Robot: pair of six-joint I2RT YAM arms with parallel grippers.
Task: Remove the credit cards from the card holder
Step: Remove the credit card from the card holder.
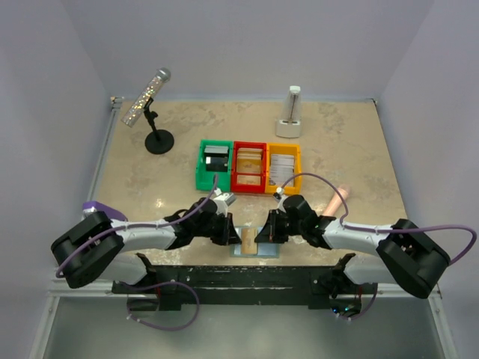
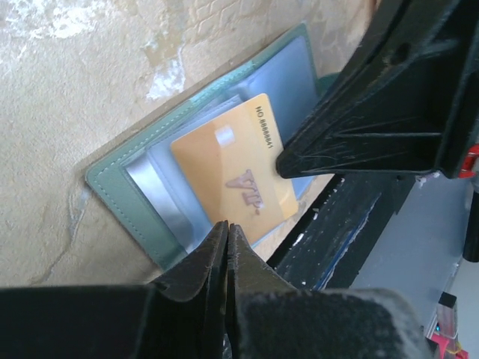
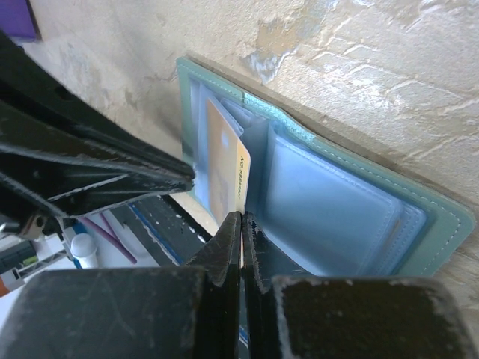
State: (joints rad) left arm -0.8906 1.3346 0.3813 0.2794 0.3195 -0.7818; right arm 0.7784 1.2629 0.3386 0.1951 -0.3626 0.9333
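One pale blue-green card holder (image 3: 337, 198) is being shown lying open on a beige stone-patterned table (image 1: 344, 142), at the middle of the near edge, with its two panels of clear pockets facing up. Exactly one tan card (image 2: 228, 168) is being seen at the holder, resting over the left panel and sticking partly out of a pocket. Two grippers are being brought together over it from either side. The right gripper (image 3: 241, 221) is being held closed, its fingertips pinching the right edge of the tan card beside a printed number. The left gripper (image 2: 227, 230) is being held with its fingers pressed together over the left panel of the holder, just beside the tan card; whether anything is being pinched there cannot be told. Farther back, three bins are being shown touching in a row: one green bin (image 1: 215, 142) on the left holding dark cards (image 1: 215, 159), one red bin (image 1: 250, 143) in the middle holding tan cards (image 1: 249, 164), and one yellow bin (image 1: 284, 146) on the right holding whitish cards (image 1: 281, 166). The cards in each bin are too small to be counted. One microphone (image 1: 147, 97) on a black stand is being seen at the far left.
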